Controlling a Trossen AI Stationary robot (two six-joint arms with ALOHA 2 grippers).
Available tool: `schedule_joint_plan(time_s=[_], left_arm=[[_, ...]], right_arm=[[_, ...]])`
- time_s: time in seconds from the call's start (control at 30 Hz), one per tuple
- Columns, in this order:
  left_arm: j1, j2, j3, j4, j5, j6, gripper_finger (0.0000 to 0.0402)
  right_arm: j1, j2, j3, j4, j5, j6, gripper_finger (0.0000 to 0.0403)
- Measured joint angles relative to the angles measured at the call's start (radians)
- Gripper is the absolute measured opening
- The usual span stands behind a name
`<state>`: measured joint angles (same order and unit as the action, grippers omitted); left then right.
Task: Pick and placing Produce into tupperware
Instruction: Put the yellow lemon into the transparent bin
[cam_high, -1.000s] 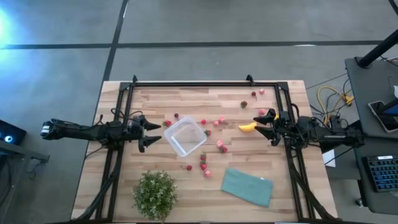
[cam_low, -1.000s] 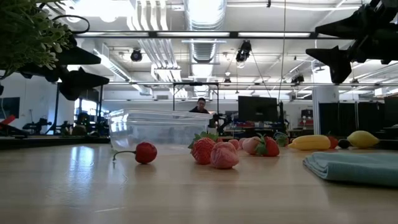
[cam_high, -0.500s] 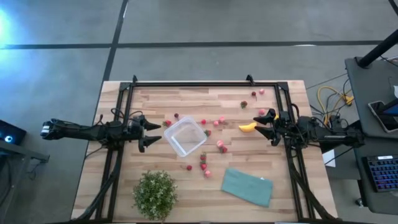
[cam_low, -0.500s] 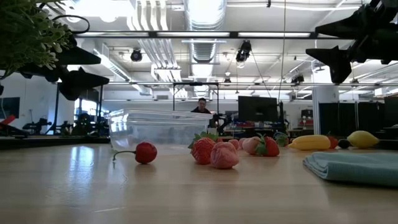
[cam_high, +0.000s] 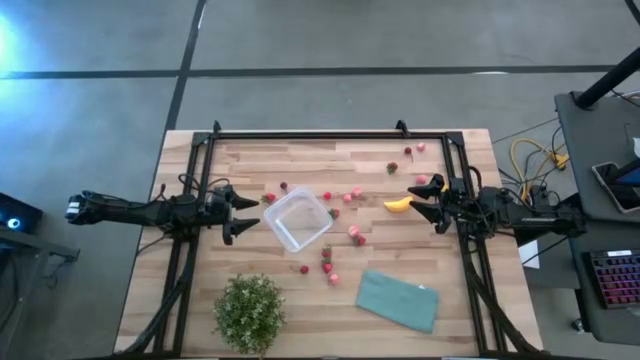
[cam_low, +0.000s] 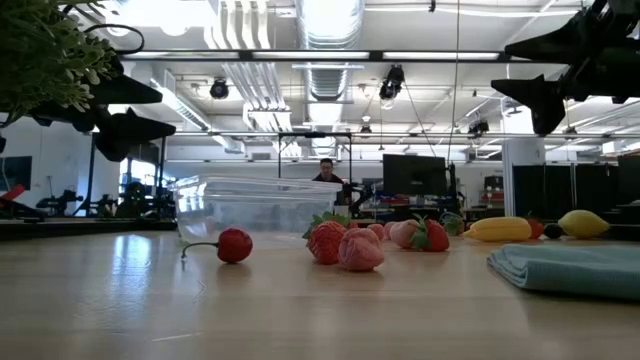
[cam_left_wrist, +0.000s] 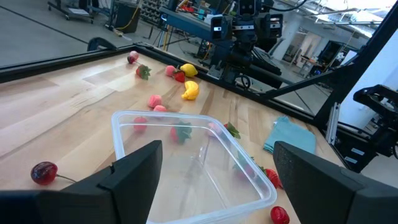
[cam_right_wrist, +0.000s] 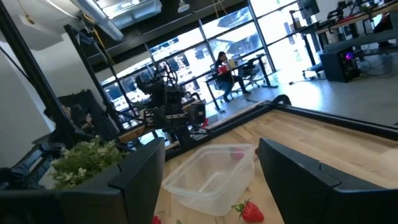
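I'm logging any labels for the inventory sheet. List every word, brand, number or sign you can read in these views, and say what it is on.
None can be read.
The clear container, the fruit such as the banana, the teal cloth and the potted plant show no print.
Monitor in the room behind: nothing legible.
Keyboard beside the table: key markings too small to read.

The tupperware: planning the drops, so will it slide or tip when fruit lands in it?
The tupperware looks thin, clear and empty, so probably light and apt to slide on the smooth table. It sits flat, low and wide, so tipping seems unlikely.
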<state>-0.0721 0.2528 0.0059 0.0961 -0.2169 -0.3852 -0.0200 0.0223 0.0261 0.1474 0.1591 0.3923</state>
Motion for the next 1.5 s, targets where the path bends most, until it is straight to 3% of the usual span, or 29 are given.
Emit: schedule_joint_plan(time_s=[1.03, 1.2, 1.3, 1.5], left_arm=[[0.000, 0.000, 0.000, 0.000, 0.000, 0.000, 0.0293], [0.000, 0.000, 0.000, 0.000, 0.000, 0.000, 0.0293], [0.000, 0.000, 0.000, 0.000, 0.000, 0.000, 0.0293], [0.000, 0.000, 0.000, 0.000, 0.000, 0.000, 0.0293]], right_arm=[[0.000, 0.000, 0.000, -0.001, 0.000, -0.002, 0.0251], [0.000, 0.000, 0.000, 0.000, 0.136, -0.064, 0.0251], [0.000, 0.000, 0.000, 0.002, 0.213, 0.019, 0.0251], [0.000, 0.000, 0.000, 0.035, 0.251, 0.315, 0.0251]])
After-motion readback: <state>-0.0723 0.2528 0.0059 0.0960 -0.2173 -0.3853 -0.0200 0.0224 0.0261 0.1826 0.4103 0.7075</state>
